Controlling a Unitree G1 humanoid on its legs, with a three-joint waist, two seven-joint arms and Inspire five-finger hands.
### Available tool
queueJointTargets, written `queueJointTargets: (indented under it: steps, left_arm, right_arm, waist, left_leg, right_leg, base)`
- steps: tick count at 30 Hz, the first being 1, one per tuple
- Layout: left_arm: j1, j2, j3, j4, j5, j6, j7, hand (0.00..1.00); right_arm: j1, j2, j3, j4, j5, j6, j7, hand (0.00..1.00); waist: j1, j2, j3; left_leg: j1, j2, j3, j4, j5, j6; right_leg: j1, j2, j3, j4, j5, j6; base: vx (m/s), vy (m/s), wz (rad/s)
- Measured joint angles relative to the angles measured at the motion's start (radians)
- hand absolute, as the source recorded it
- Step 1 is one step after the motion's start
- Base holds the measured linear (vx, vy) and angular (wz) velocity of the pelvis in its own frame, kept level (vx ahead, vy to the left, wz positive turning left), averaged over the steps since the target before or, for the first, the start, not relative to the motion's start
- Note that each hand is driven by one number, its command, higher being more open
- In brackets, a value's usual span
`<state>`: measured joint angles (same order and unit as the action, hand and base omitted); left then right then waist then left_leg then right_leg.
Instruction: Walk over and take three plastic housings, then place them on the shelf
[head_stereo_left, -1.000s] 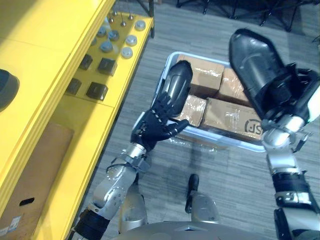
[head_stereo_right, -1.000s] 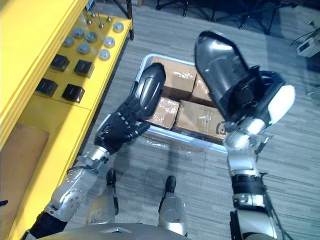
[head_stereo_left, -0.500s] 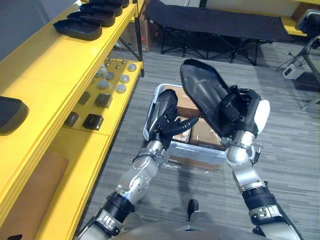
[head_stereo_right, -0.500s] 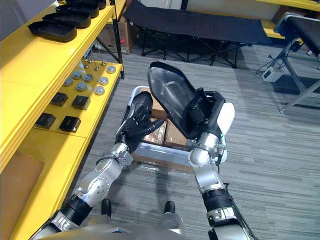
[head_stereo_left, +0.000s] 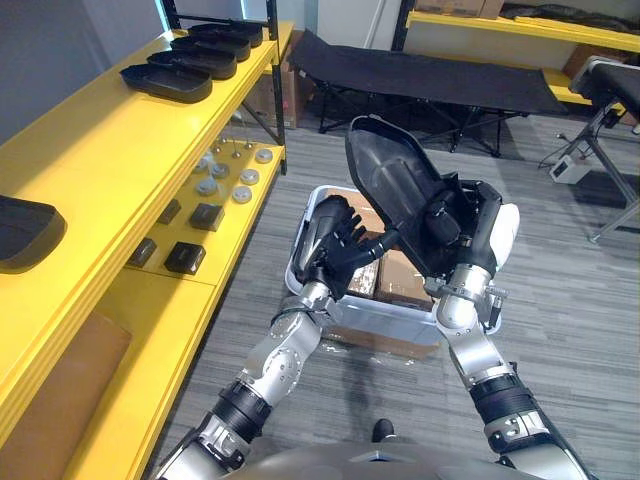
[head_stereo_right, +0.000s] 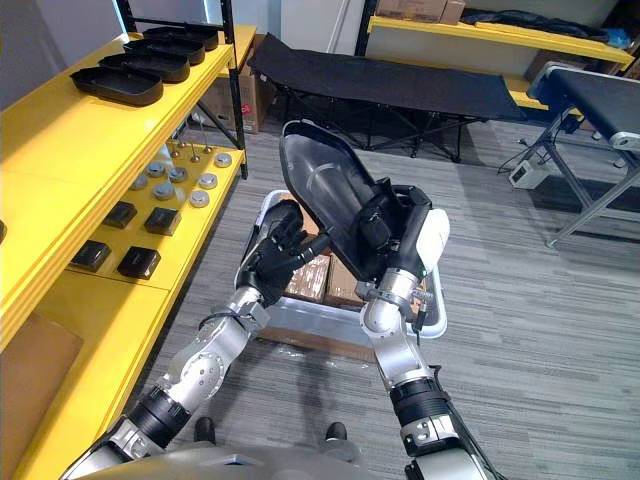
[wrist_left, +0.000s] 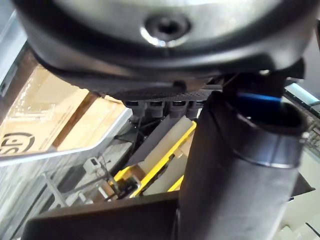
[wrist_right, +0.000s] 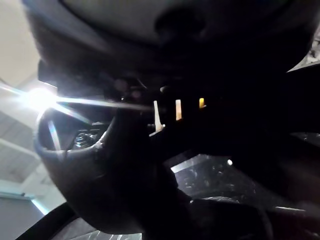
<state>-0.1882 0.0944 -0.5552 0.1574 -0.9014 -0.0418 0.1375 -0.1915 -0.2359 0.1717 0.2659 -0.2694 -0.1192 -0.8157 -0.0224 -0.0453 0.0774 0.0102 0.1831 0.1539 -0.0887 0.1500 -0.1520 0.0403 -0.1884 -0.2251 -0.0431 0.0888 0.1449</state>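
My right hand is raised in front of me, shut on a large black plastic housing that stands tilted, its hollow side towards me. Just left of it my left hand is open and empty over a smaller dark oval housing; its thumb reaches towards the big housing. Both hands hang above a bin on the floor. The yellow shelf runs along my left, with several more black housings in a row at its far end and one near me.
A clear bin of cardboard boxes sits on the grey floor under my hands. The lower shelf board holds small black blocks and grey discs. A black cot stands behind, and a cardboard box sits low on the shelf.
The camera has lifted, so more of the shelf and room shows. My two hands have drawn closer together in front of me, only the right one still holding its housing.
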Motion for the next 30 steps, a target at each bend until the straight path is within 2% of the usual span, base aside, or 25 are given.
queueJointTargets:
  steps: [7,11,16,22,30]
  left_arm:
    - [0.000,0.004,-0.071,0.000,-0.122,0.001,-0.106,1.00]
    - [0.000,0.003,-0.120,0.000,-0.190,0.002,-0.161,1.00]
    - [-0.001,0.003,-0.137,0.000,-0.197,-0.006,-0.159,1.00]
    - [-0.001,0.002,-0.139,0.000,-0.188,-0.025,-0.150,1.00]
    - [0.000,-0.003,-0.165,0.000,-0.141,-0.047,-0.077,1.00]
  right_arm:
    - [-0.003,0.000,0.008,0.050,0.002,0.006,-0.058,0.00]
    - [-0.011,0.004,0.044,0.078,0.013,0.005,-0.131,0.00]
    - [-0.023,0.054,0.059,0.077,0.034,-0.008,-0.179,0.00]
    - [-0.033,0.090,0.046,0.072,0.051,-0.026,-0.181,0.00]
    - [-0.043,0.127,0.049,0.044,0.053,-0.028,-0.165,0.00]
  waist:
    - [0.007,-0.003,-0.015]
    - [0.013,-0.004,-0.026]
    - [0.016,-0.011,-0.046]
    - [0.017,-0.016,-0.050]
    - [0.017,-0.016,-0.050]
  left_leg:
    - [0.002,0.000,-0.010,0.000,0.000,0.000]
    - [0.002,0.000,-0.009,0.000,0.000,0.000]
    - [0.004,0.001,-0.009,0.000,0.000,0.000]
    - [0.005,0.002,-0.009,0.000,-0.001,-0.001]
    - [0.006,0.004,-0.008,0.000,-0.003,-0.002]
  right_leg:
    - [0.016,0.001,-0.013,-0.011,0.003,0.001]
    - [0.015,0.002,-0.012,-0.012,0.003,0.000]
    - [0.016,0.003,-0.012,-0.012,0.003,0.000]
    - [0.016,0.003,-0.011,-0.012,0.001,-0.003]
    - [0.014,0.005,-0.008,-0.012,0.002,-0.004]
  base:
    - [-0.01,-0.006,0.04]
    - [0.00,0.000,0.00]
    - [0.00,0.000,0.00]
    - [0.00,0.000,0.00]
    - [0.00,0.000,0.00]
